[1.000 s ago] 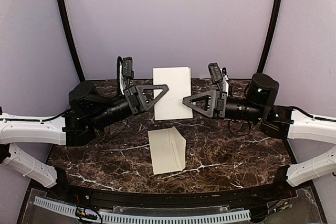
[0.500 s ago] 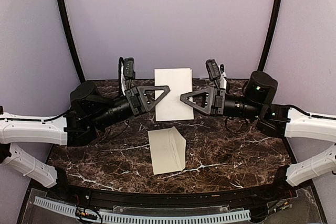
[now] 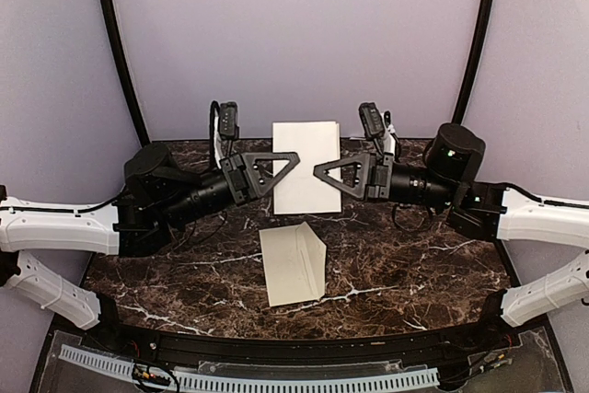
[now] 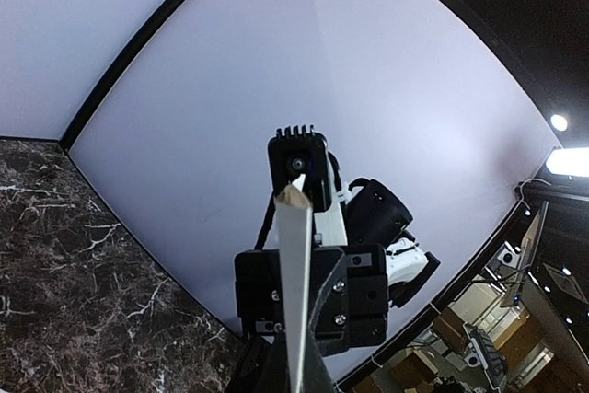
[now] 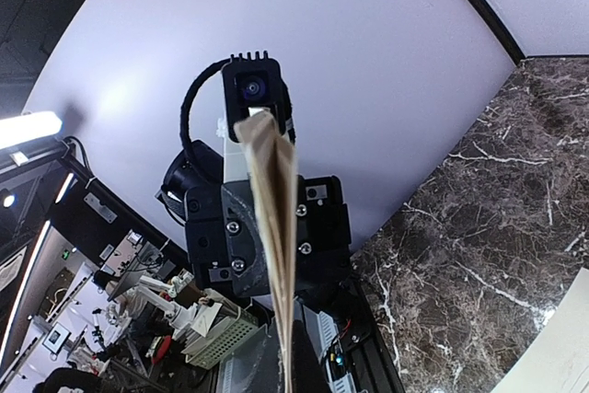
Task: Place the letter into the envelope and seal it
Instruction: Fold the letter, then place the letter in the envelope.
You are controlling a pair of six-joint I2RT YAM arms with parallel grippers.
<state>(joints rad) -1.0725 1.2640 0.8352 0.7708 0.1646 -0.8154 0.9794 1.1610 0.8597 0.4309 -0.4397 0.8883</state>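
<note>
- The left gripper [image 3: 293,156] is closed on the letter [image 3: 304,138], pinching it just left of the sheet's middle, about halfway up.
- The right gripper [image 3: 317,171] is also clamped on the letter. It grips from the opposite side, a little lower than the left one, with its tip just inside the right half of the sheet.
- The two fingertips point at each other across the paper and are near each other but not touching.
- Between the grippers, the letter is held up off the table [image 3: 414,255], standing roughly upright. Its top edge is above both grippers and its bottom edge hangs below them.
- From above, the letter looks like a plain cream-white rectangle, taller than it is wide, with no print visible.
- In the left wrist view, the letter [image 4: 294,264] shows edge-on as a thin pale strip rising from between the fingers.
- In the right wrist view, the letter [image 5: 276,227] is again edge-on. It looks tan-cream and seems to have more than one layer, slightly splayed at the top.
- The envelope [image 3: 290,266] lies flat on the table, below and nearer than both grippers and well apart from them. It is cream, with a triangular flap folded out along its right side.
</note>
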